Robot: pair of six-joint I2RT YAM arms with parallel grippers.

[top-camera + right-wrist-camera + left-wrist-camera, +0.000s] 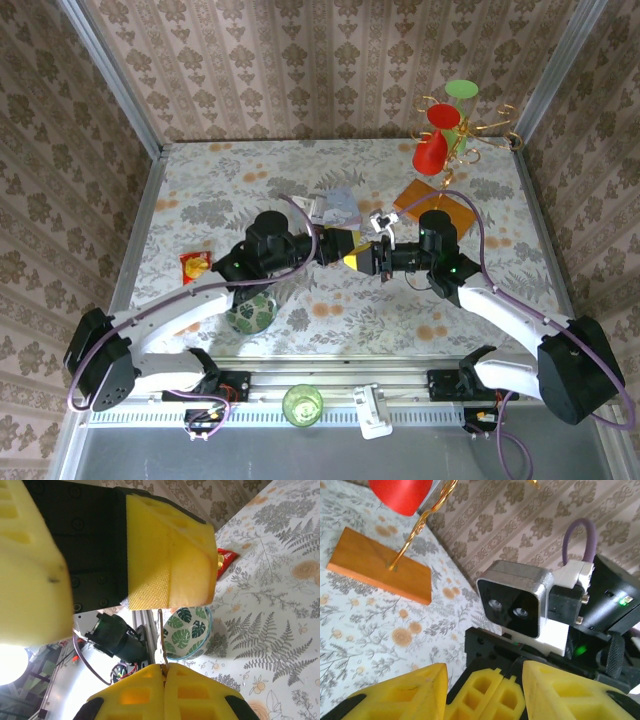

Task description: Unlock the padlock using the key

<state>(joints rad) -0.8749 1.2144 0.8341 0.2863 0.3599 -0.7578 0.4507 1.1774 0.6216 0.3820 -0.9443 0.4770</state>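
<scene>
We had the right claw pinched shut on a thin metal stem, key or shackle unclear, aimed at 12 o'clock toward the half-open, empty left claw, presumably to bring lock and key together.

No legible text or labels
</scene>
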